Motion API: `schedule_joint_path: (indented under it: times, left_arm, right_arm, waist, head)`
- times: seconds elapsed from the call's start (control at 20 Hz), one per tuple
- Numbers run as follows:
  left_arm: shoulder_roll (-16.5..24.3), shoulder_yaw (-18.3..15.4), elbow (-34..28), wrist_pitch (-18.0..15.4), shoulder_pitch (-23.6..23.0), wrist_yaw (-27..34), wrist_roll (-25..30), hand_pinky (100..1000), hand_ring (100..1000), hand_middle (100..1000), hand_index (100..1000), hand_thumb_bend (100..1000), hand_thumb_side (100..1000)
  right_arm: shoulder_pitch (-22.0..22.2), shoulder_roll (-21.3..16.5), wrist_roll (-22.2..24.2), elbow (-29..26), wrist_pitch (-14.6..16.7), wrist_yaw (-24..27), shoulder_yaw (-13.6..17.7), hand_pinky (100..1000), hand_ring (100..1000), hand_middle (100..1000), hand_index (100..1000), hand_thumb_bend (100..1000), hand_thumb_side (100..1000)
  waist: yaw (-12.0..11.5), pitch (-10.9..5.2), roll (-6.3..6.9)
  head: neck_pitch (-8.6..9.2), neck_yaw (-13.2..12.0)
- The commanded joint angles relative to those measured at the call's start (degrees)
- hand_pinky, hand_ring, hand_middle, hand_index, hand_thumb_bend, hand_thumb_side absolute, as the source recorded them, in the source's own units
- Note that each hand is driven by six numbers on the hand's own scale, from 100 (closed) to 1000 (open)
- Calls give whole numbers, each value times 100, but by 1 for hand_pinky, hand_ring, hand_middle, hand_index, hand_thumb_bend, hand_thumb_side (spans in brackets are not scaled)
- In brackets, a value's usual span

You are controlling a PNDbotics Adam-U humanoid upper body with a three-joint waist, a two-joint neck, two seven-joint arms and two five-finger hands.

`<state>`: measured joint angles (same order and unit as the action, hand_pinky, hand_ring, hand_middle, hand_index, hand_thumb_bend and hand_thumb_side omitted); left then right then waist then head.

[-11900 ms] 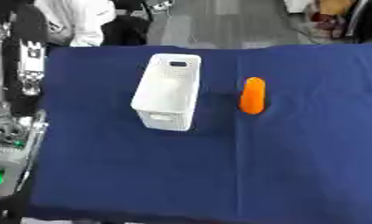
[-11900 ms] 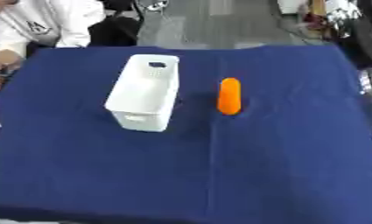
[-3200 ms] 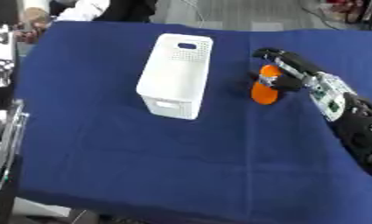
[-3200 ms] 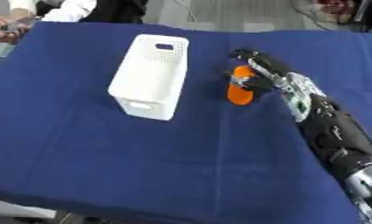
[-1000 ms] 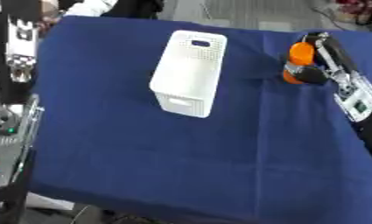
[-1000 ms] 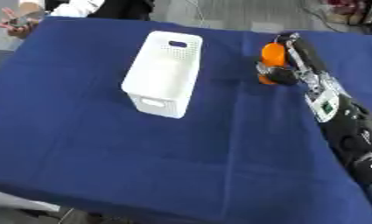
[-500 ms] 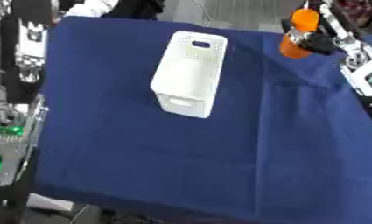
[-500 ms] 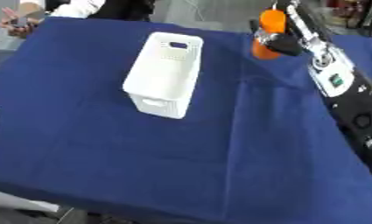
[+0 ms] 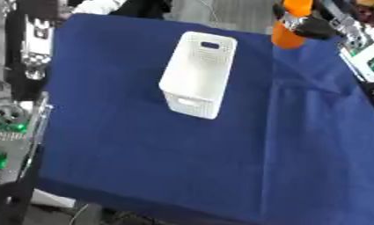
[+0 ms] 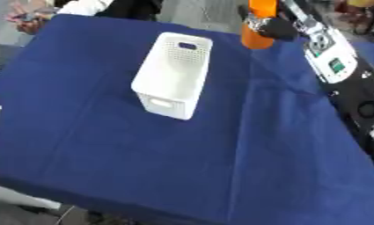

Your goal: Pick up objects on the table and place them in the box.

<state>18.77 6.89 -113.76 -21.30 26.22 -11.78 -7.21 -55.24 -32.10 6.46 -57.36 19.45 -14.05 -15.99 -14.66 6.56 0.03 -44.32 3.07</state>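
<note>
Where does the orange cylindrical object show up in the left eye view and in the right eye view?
Left eye view: the orange cylindrical object is at the top edge, right of centre, held in the right hand.
Right eye view: at the top edge too, but nearer the centre.
Shared landmark: the white perforated plastic box on the blue cloth lies below and left of the object in both views.

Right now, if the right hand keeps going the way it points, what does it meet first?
Nothing on the table, it seems. The right hand, shut on the orange object, points leftward past the white box's far end; depth is unclear.
</note>
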Motion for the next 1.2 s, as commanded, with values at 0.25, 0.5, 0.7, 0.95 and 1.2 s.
schedule_joint_path:
  times: [0.25, 0.5, 0.7, 0.95, 1.2]
  left_arm:
    - [-64, -6, -84, 18, 368, 4, 52, 1000, 935, 985, 947, 238, 837]
    - [-190, 28, -84, 56, 632, 14, 162, 1000, 935, 986, 949, 240, 840]
    - [-251, 58, -84, 77, 821, -10, 250, 1000, 935, 986, 950, 241, 840]
    - [-308, 79, -84, 83, 977, -13, 306, 1000, 935, 987, 952, 243, 839]
    - [-355, 64, -84, 116, 1029, -27, 332, 1000, 935, 988, 954, 245, 840]
  right_arm:
    - [-270, 18, 94, -146, -37, 63, 17, 100, 100, 100, 100, 100, 630]
    - [-299, 51, -5, -108, -8, 17, 71, 100, 100, 100, 100, 100, 644]
    - [-355, 48, -96, -123, 4, 42, 105, 100, 100, 100, 100, 100, 652]
    - [-371, 17, -203, -144, 14, 59, 144, 100, 100, 100, 100, 100, 660]
    - [-342, -38, -348, -113, 4, 36, 216, 100, 100, 100, 100, 100, 659]
  waist:
    - [-331, -25, -155]
    - [-637, 101, -312]
    - [-859, 224, -464]
    - [-1040, 322, -595]
    - [-1111, 362, -653]
  head:
    - [20, -57]
    - [21, -37]
    - [98, -33]
    - [175, -42]
    - [237, -93]
